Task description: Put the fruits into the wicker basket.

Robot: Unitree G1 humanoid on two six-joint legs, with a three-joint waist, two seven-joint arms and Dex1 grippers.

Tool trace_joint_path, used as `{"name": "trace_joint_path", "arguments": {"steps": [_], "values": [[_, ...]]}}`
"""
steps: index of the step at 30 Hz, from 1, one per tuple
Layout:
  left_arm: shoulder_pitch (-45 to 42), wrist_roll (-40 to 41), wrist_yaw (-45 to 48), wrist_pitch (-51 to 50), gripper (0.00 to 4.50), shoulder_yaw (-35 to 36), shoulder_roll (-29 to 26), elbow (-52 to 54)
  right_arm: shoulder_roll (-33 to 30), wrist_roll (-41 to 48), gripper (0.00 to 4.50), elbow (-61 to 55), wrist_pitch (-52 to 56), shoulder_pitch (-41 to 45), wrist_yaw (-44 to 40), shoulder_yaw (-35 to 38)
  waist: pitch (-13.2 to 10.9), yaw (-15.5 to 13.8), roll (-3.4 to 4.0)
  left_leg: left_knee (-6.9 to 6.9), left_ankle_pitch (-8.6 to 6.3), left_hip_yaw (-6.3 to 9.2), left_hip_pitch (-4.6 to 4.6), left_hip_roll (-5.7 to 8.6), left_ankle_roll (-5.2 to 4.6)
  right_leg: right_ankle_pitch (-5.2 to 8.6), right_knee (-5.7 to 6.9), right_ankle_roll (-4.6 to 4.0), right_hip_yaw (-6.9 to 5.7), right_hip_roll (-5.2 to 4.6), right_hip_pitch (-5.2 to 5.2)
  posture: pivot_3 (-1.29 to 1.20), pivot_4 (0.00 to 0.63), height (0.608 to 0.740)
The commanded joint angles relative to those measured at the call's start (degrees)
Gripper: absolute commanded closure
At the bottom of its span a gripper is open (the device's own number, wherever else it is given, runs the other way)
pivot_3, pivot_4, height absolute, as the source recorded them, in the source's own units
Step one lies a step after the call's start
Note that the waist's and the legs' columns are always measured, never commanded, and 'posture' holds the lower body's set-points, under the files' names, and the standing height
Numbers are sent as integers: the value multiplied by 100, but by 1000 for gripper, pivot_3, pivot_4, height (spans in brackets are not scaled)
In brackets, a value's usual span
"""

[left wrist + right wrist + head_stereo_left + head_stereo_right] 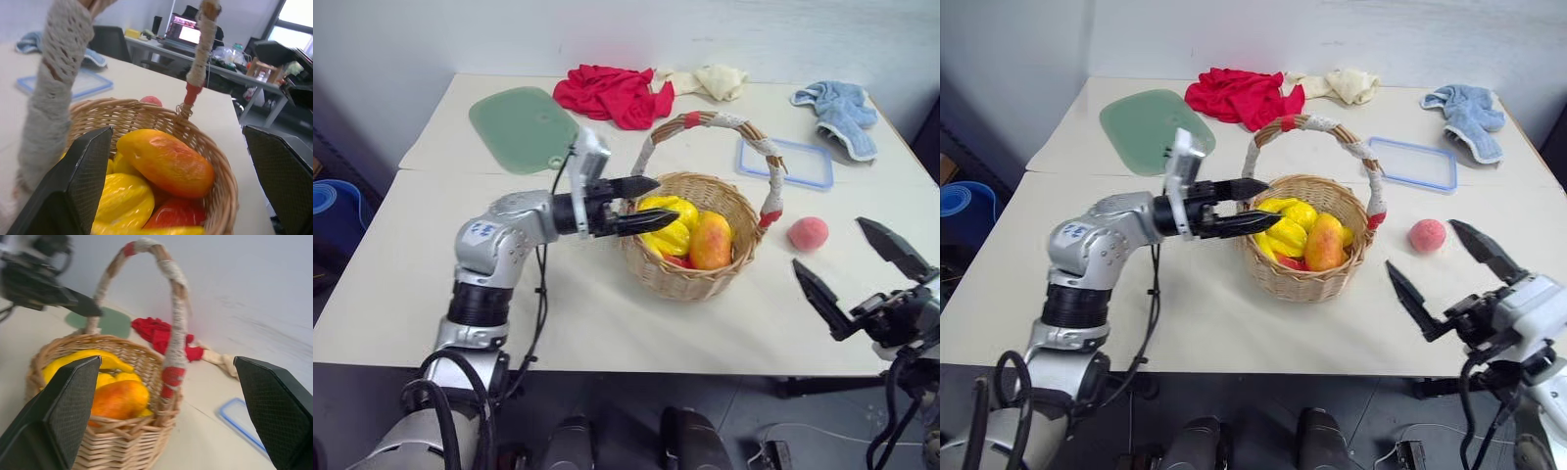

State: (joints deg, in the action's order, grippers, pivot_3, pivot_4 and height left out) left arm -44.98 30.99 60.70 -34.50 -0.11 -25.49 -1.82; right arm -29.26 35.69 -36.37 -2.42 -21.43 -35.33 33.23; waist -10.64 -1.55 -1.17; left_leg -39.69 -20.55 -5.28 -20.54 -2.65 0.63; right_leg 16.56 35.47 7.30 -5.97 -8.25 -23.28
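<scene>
— Where did the fruit lie?
— The elongated yellow-orange mango (711, 240) sat inside the round tan wicker basket (690, 279), against yellow fruit pieces (668, 223); the small round pink-red peach (808, 233) rested on the pale table (401, 264), just beside the basket.
— And the pincers?
— The left gripper (644, 204) hung level at the basket's rim, its black fingers spread and empty; the right gripper (857, 262) was spread wide near the peach, holding nothing.

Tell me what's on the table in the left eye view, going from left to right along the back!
Green mat → red cloth → cream cloth → blue-rimmed lid → blue towel.
</scene>
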Motion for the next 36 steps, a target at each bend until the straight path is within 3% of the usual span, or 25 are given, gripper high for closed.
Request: {"name": "trace_joint_path", "arguments": {"steps": [1,8,13,17,23,28,36], "values": [[194,-210,1133,1318,45,216,-637,-121,200,281,0,320,-198,-549,-155,844,0,-6,0,4,0,0,0,0,0,0,-2,0,-1,0,0,0,150,740],[400,176,2018,1391,45,1039,-1959,-953,652,120,0,1658,-872,-1455,-710,1670,-3,33,7,12,-5,-5,4,-5,-4,0,-36,-1,2,3,2,0,150,740],[-51,-87,2469,1497,45,1083,-2565,-2192,260,223,0,2224,-683,-1353,-1053,1600,-6,61,12,12,-6,-10,14,-5,-4,0,-31,-2,8,3,4,0,150,740],[-112,-22,2934,1060,45,990,-2983,-2428,-692,605,0,2288,161,-551,-873,1547,-7,196,13,15,-6,-26,16,-5,-5,0,0,-2,18,3,-4,0,150,740],[370,319,2566,1002,45,1135,-2525,-1610,-2551,332,0,2977,2473,1458,-145,286,-8,179,16,16,-4,-28,14,-9,-2,0,13,-2,16,2,-15,0,150,740],[705,554,2183,725,45,1201,-2157,-801,-2720,-289,0,4450,3081,3636,-161,-1124,-9,154,15,-2,-3,-18,-24,-9,0,-1,15,-2,5,2,-37,0,150,740],[1130,841,1790,409,45,1386,-2077,-80,-2186,-1264,0,6217,2776,5375,-461,-2215,-10,183,17,-30,-7,-19,-67,-8,-6,-7,8,9,-2,1,-59,0,150,740]]}}
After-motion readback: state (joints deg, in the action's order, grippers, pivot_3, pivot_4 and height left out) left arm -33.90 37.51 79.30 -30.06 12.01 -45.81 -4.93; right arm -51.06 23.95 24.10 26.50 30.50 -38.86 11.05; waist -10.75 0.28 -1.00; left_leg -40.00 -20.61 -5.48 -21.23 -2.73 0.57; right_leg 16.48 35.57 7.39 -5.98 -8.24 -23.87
